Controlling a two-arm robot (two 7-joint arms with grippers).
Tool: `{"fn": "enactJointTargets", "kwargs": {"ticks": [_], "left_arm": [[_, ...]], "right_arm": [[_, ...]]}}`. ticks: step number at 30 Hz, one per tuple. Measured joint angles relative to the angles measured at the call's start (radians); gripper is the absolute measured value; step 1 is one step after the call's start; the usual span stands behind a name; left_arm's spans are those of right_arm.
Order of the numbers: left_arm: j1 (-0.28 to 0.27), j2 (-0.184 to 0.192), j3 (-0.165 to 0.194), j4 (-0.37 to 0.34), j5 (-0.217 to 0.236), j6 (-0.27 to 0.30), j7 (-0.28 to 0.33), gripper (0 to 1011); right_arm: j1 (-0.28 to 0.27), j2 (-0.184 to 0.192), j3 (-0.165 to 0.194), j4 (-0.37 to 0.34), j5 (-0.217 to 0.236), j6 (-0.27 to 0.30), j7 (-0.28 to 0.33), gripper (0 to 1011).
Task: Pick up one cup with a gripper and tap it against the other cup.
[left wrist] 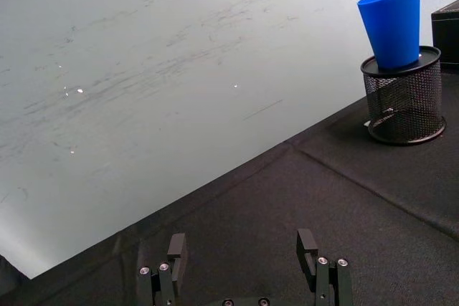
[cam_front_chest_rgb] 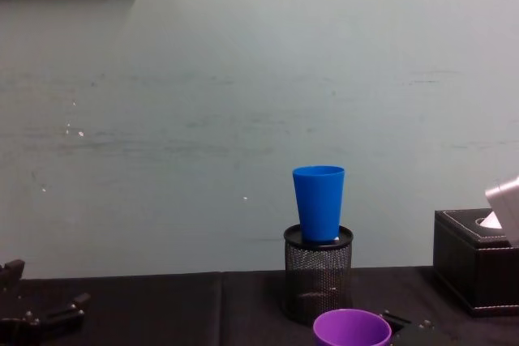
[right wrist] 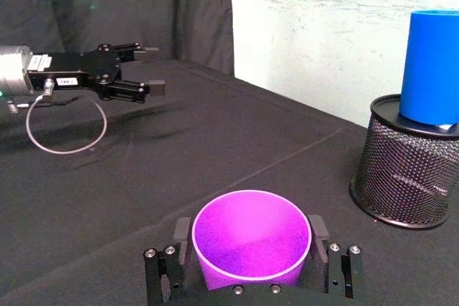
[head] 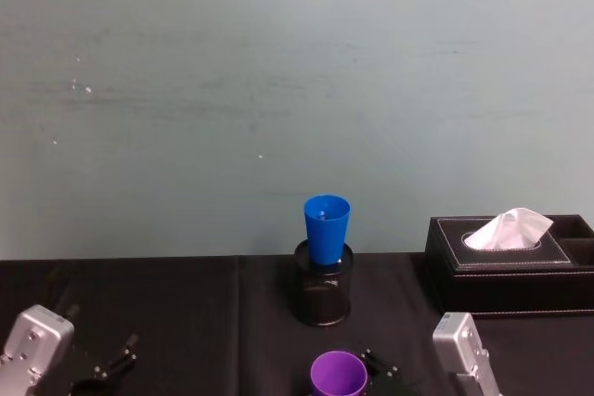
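Your right gripper (right wrist: 248, 228) is open around the purple cup (right wrist: 251, 245), low at the table's front. The tap remains. The blue cup (head: 327, 227) stands on a mesh holder (head: 323, 296) beyond, apart. Your left gripper (left wrist: 241, 237) hangs spread, empty.

A black wire-mesh pen holder (head: 323, 296) stands mid-bench (head: 186, 312) on black cloth. To its right, apart, sits a black tissue box (head: 506, 275), a white tissue (head: 509, 228) sticking up.

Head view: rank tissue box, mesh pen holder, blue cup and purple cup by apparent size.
1. tissue box
2. mesh pen holder
3. blue cup, slightly smaller
Unranked: purple cup, cropped, nearest camera.
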Motion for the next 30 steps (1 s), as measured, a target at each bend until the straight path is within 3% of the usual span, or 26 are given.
{"fn": "enactJointTargets", "kwargs": {"ticks": [18, 30], "left_arm": [[0.0, 0.0, 0.0, 0.0, 0.0, 0.0, 0.0, 1000], [0.0, 0.0, 0.0, 0.0, 0.0, 0.0, 0.0, 1000]], "right_arm": [[-0.001, 0.002, 0.001, -0.002, 0.005, 0.006, 0.0, 1003], [-0.001, 0.002, 0.001, -0.003, 0.006, 0.008, 0.0, 784]]}}
